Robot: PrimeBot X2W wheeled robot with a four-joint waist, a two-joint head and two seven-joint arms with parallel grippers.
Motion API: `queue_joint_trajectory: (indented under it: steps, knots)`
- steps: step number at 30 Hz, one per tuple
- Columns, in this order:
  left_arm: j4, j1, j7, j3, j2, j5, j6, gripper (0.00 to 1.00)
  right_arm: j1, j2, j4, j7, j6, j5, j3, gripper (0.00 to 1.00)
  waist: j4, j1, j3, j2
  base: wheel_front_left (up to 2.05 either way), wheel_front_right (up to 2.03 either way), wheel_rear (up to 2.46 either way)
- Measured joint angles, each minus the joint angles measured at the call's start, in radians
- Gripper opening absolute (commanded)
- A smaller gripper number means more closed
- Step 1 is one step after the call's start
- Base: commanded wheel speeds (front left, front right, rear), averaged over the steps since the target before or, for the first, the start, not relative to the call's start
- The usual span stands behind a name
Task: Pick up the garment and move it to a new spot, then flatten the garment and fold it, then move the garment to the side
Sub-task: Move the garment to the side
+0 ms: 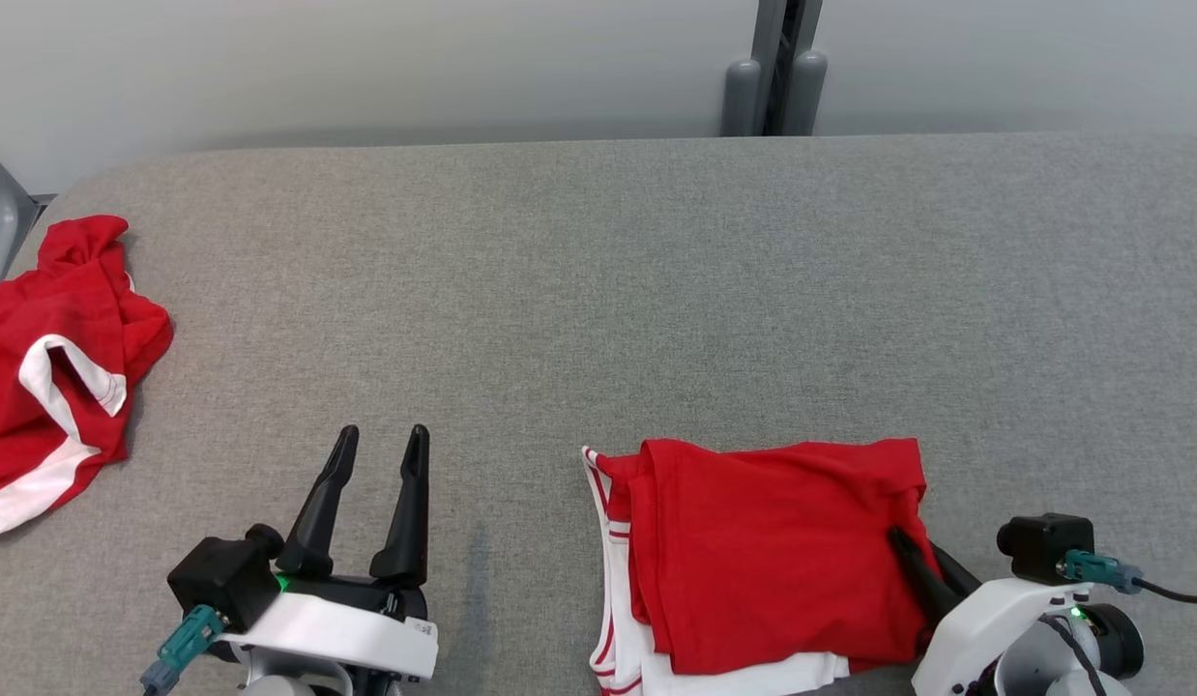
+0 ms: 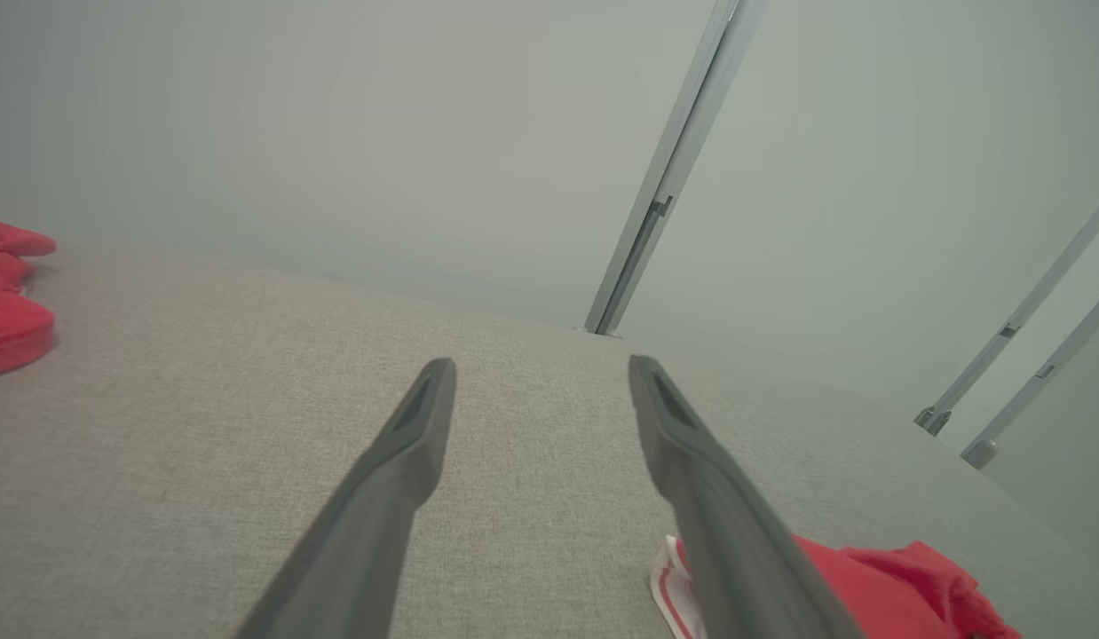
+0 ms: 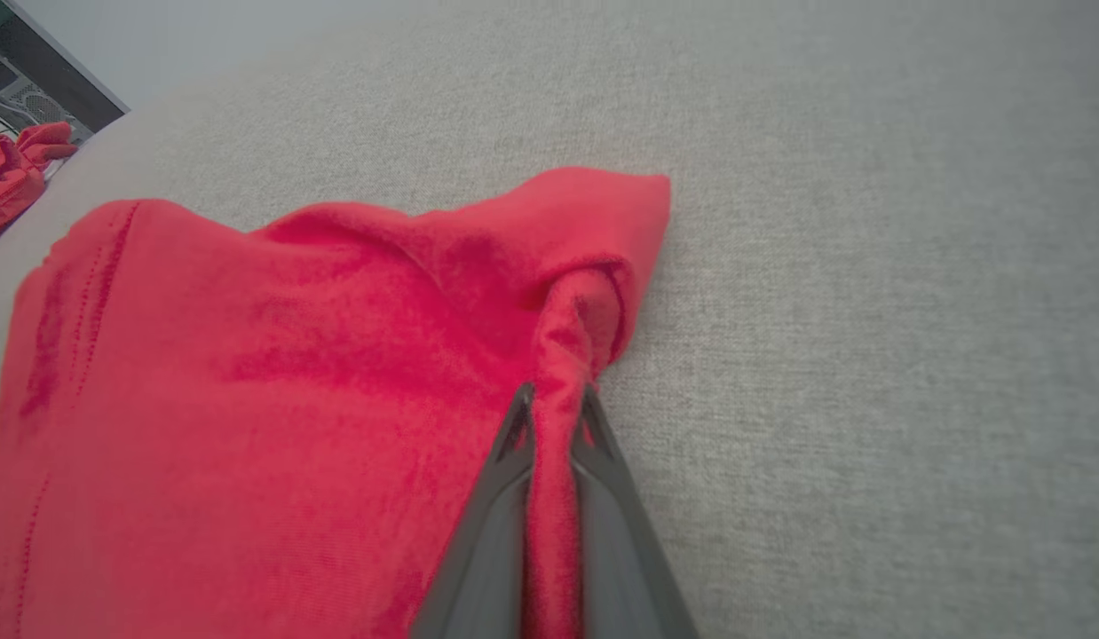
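A folded red garment (image 1: 773,551) with white striped trim lies on the grey table (image 1: 598,290) at the front right. My right gripper (image 1: 900,537) is shut on the garment's right edge. In the right wrist view a pinched ridge of the red garment (image 3: 274,373) runs between the right gripper's (image 3: 554,399) two dark fingers. My left gripper (image 1: 383,438) hovers open over bare table at the front left, well left of the garment. In the left wrist view the left gripper (image 2: 542,368) has its fingers spread wide, and a corner of the garment (image 2: 878,581) shows at the lower right.
A second red garment (image 1: 52,358) with white trim lies crumpled at the table's left edge; it is the red cloth (image 2: 8,306) at the left of the left wrist view. A grey post (image 1: 777,68) stands behind the table against the pale wall.
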Motion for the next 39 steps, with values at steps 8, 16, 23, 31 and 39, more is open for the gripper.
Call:
queue_joint_trajectory:
  steps: [8,16,23,31,39]
  knots:
    - [-0.001,0.002,0.000,-0.020,0.000,0.023,-0.003,1.00,-0.033,-0.037,0.001,-0.011,0.000,-0.039,0.036,0.00,-0.018,0.0000,-0.006,0.0000,0.00,0.00,0.00]
    - [-0.011,-0.035,0.000,-0.084,0.000,0.081,-0.009,1.00,-0.182,-0.204,-0.003,0.009,0.000,-0.081,0.119,0.00,-0.059,0.0000,0.066,0.0000,0.00,0.00,0.00]
    - [-0.017,-0.159,-0.001,-0.170,0.000,0.153,-0.018,1.00,-0.368,-0.388,0.022,-0.026,0.000,-0.080,0.155,0.00,-0.101,0.0000,0.198,0.0000,0.00,0.00,0.00]
    - [-0.058,-0.377,-0.002,-0.395,0.016,0.217,-0.024,1.00,-0.534,-0.563,0.096,-0.095,0.000,-0.063,0.119,0.00,-0.153,0.0000,0.390,0.0000,0.00,0.00,0.00]
    - [-0.078,-0.547,-0.003,-0.510,0.029,0.180,-0.024,1.00,-0.613,-0.682,0.207,-0.112,0.001,-0.109,0.053,0.00,-0.183,0.0000,0.566,0.0000,0.00,0.00,0.00]
